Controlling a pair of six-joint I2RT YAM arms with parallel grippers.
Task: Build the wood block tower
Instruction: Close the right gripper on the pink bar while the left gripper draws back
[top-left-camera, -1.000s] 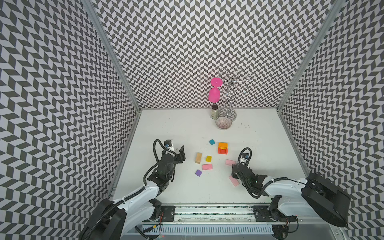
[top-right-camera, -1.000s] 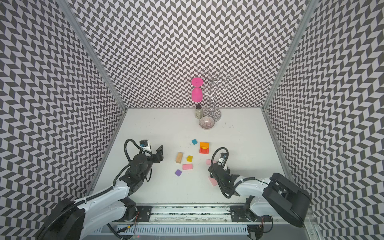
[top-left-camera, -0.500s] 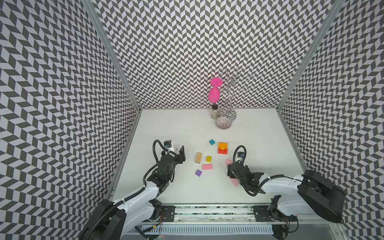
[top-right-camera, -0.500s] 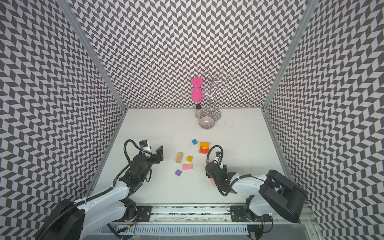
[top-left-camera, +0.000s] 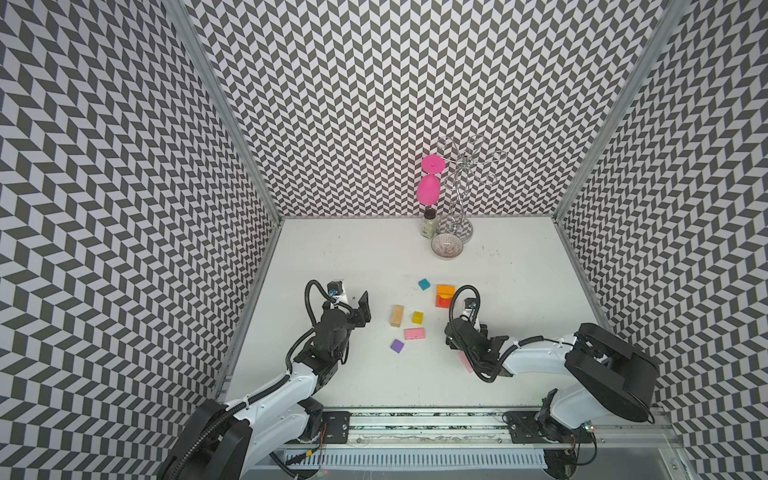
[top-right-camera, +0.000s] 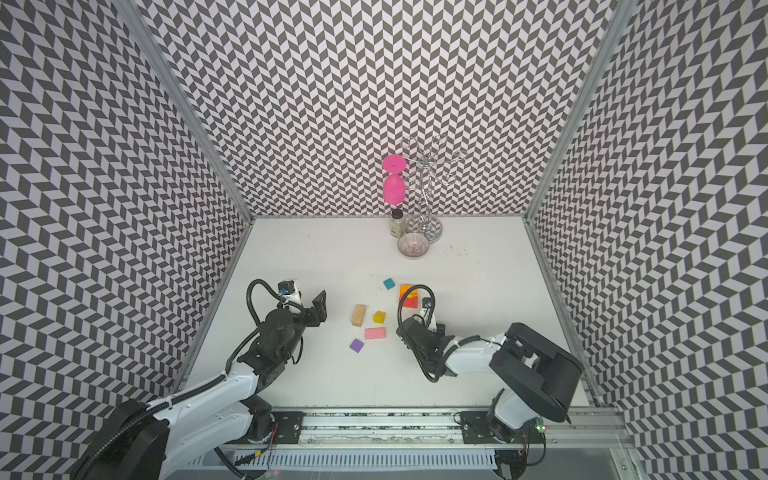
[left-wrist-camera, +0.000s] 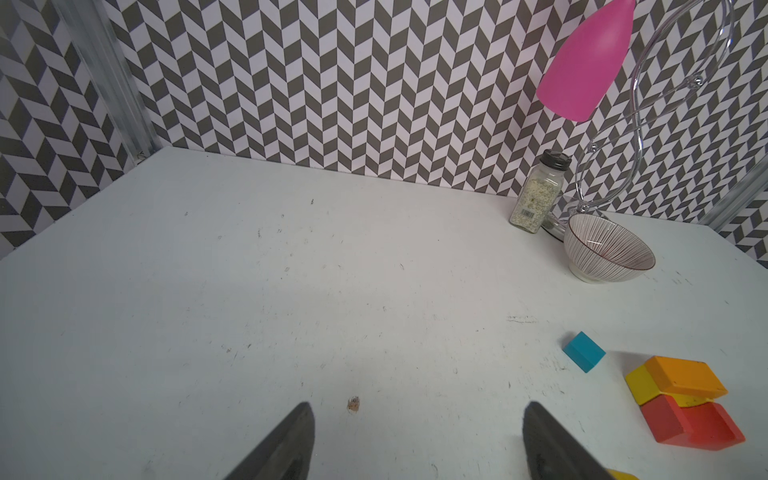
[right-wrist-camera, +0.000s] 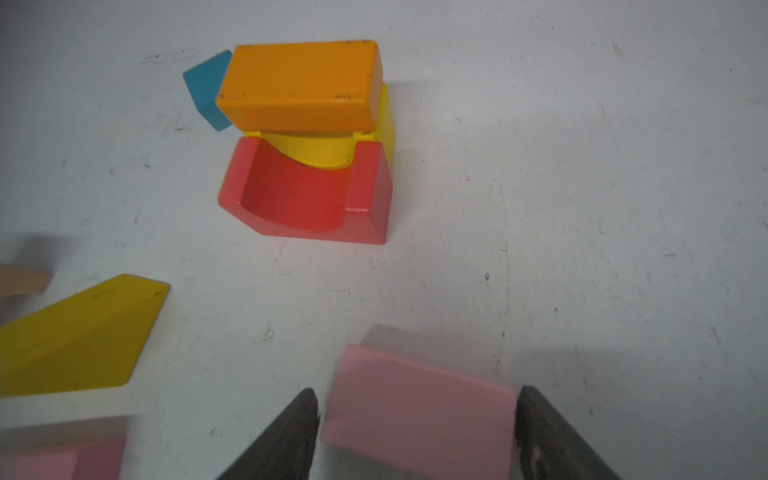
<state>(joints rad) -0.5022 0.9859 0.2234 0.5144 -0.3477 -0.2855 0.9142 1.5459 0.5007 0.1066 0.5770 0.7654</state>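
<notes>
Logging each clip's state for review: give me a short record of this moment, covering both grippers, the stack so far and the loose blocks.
Left gripper: open, empty.
Right gripper: jaws either side of a pink slab; grip unclear.
Stack: orange block on a yellow piece behind a red arch.
Beside stack: teal block.
Loose blocks: plain wood block, yellow block, second pink slab, purple block.
Back of table: bowl, spice jar, pink goblet on wire rack.
</notes>
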